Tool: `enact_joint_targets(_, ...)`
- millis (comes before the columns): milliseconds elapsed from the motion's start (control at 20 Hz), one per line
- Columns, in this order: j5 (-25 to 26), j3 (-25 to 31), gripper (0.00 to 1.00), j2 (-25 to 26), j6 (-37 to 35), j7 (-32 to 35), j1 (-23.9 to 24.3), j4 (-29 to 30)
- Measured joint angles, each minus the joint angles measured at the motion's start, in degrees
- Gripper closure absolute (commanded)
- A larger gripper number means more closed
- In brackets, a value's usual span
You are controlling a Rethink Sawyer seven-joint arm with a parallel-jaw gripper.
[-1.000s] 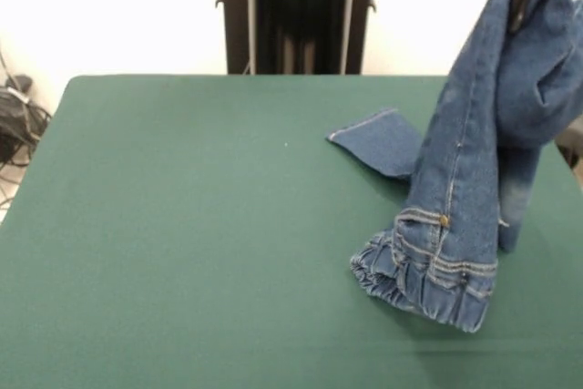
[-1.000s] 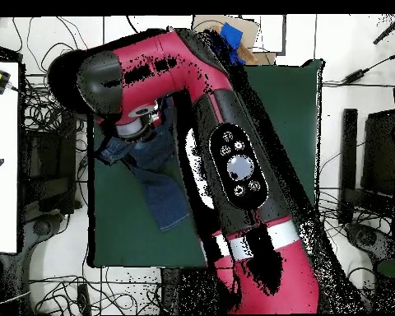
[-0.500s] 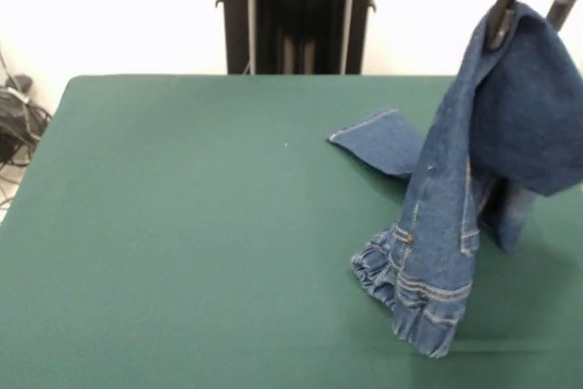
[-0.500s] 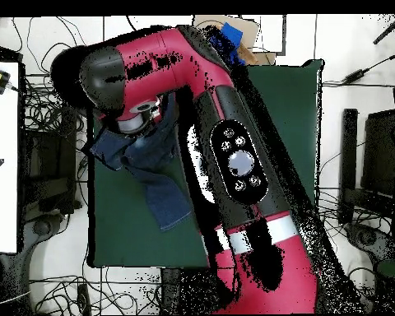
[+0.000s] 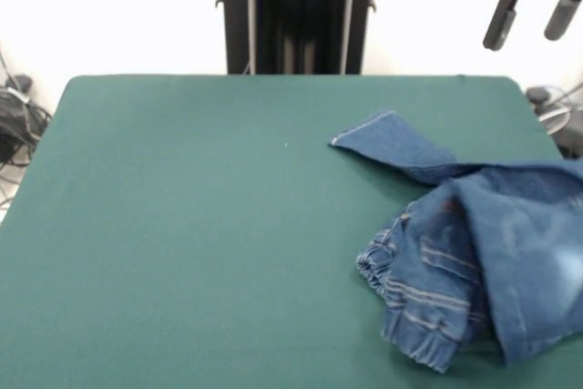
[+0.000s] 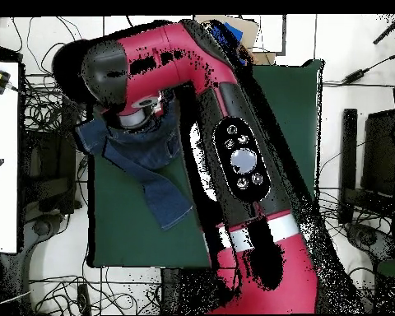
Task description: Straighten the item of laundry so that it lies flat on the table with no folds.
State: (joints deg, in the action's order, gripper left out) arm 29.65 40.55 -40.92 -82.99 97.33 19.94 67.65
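Observation:
The item of laundry (image 5: pixel 474 261), a small pair of blue denim jeans, lies in a crumpled heap at the right side of the green table (image 5: pixel 200 243). One leg end points toward the table's middle, the gathered waistband faces the front, and a fold drapes over the top. My gripper (image 5: pixel 533 14) hangs open high above the jeans at the top right, holding nothing. In the overhead view the jeans (image 6: pixel 143 156) spread past the table's left edge, partly under the red arm (image 6: pixel 234 140), which hides the gripper.
Cables and a black box (image 5: pixel 14 116) lie off the table's left side. More cables (image 5: pixel 556 107) lie past the right far corner. The arm's dark pedestal (image 5: pixel 296 11) stands behind the far edge.
The gripper opened and let the jeans go. They dropped from hanging upright into a crumpled heap on the table's right side.

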Motion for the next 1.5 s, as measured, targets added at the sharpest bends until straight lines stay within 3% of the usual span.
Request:
enact_joint_targets(500,0.5,-0.1,0.0,2.6,-0.2,0.0,-0.3,-5.4)
enact_joint_targets(800,2.0,-0.3,0.0,2.2,-9.8,0.0,-3.2,-12.0)
enact_joint_targets(1050,-0.3,-0.2,0.0,-2.5,-9.3,0.0,-1.6,-8.6)
enact_joint_targets(1150,-1.2,-0.2,0.0,-4.9,-4.1,0.0,0.5,-4.9)
enact_joint_targets(1200,-1.6,-0.2,0.0,-6.7,3.0,0.0,2.8,-0.9)
enact_joint_targets(1350,-1.6,-0.2,0.0,-8.1,13.2,0.0,5.7,4.0)
enact_joint_targets(1500,-0.6,-0.8,0.0,-8.7,34.1,0.0,10.4,12.5)
